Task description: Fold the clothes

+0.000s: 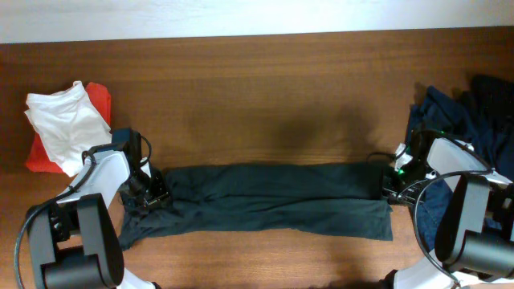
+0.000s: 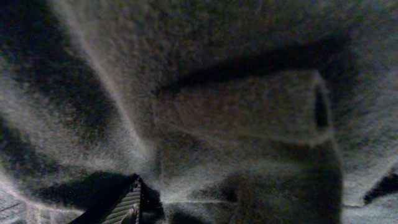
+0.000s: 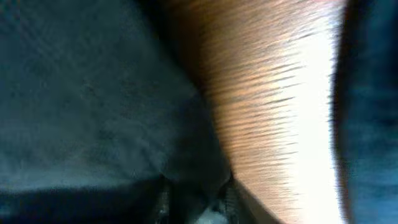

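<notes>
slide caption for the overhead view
Left hand and right hand at opposite ends of a dark-green cloth garment on wooden table

A brown wood-grain table (image 1: 265, 96) spans the view.

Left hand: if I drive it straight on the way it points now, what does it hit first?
The dark T-shirt: its cloth fills the left wrist view, close ahead of the left hand at the shirt's left end. The table probably lies right under it, but depth is unclear.
</notes>
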Controlling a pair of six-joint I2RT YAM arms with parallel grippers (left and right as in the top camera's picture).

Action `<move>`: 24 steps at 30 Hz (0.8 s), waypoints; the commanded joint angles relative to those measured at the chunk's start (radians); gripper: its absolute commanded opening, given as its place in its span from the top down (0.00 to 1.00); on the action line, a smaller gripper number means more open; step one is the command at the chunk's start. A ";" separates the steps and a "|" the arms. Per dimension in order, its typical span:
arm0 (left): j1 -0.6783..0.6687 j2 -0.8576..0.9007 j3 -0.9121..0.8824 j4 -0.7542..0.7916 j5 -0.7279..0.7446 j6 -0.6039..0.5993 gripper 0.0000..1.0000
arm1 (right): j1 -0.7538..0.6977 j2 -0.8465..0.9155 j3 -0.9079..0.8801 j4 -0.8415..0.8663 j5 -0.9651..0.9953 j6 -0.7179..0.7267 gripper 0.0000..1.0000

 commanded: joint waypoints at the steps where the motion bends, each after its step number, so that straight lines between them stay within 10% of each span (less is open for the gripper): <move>1: 0.019 0.056 -0.031 0.068 -0.124 -0.010 0.43 | -0.023 0.055 -0.024 0.117 0.132 0.037 0.72; 11: 0.019 0.056 -0.031 0.010 -0.148 0.002 0.25 | -0.024 0.055 0.062 0.111 0.298 0.046 0.76; 16: 0.019 0.003 0.119 -0.122 -0.007 0.036 0.01 | -0.024 0.055 0.063 0.109 -0.084 -0.150 0.83; 17: 0.019 -0.036 0.147 -0.148 -0.008 0.036 0.01 | -0.024 0.055 0.063 0.104 -0.112 -0.151 0.96; 24: 0.019 -0.152 0.161 -0.160 -0.042 0.035 0.01 | -0.024 0.047 0.226 -0.071 -0.096 -0.146 0.96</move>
